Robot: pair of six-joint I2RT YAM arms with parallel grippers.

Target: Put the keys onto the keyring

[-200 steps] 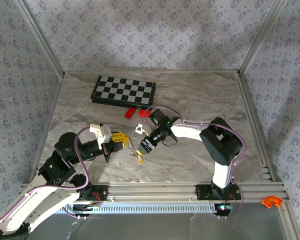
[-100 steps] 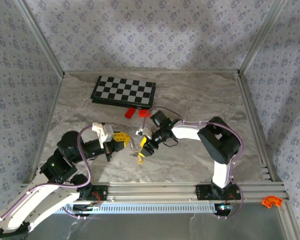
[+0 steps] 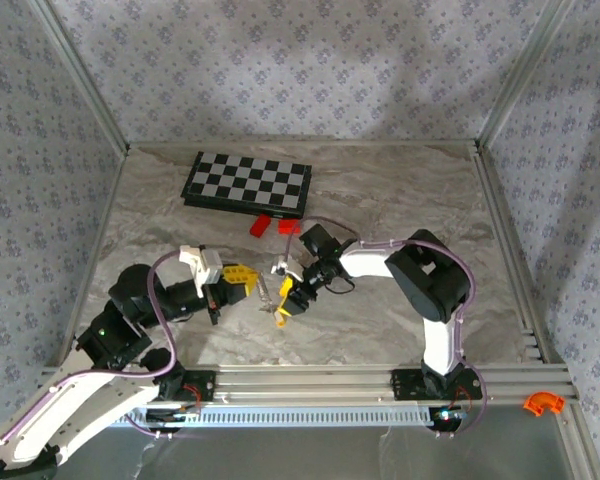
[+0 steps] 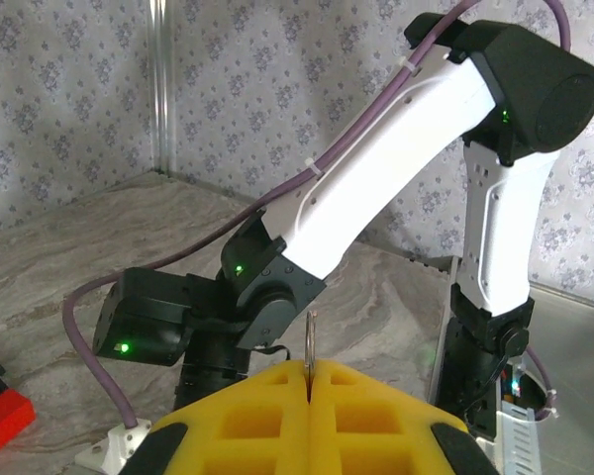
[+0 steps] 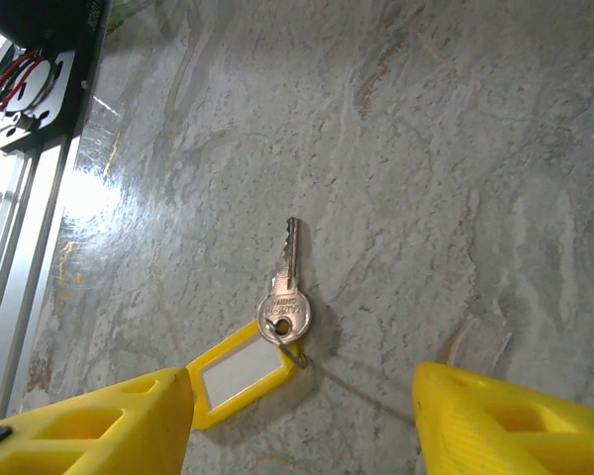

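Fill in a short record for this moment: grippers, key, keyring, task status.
left gripper: shut on the keyring, ring edge-on between its fingers
right gripper: open, fingers either side of the key, not touching it
key: flat on the table, yellow tag attached
task status: key not yet on the keyring

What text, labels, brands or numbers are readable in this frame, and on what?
Head of the key: stamped lettering, too small and blurred to read.
yellow tag: white label window, blank.
chessboard: no text.
No other writing is legible.
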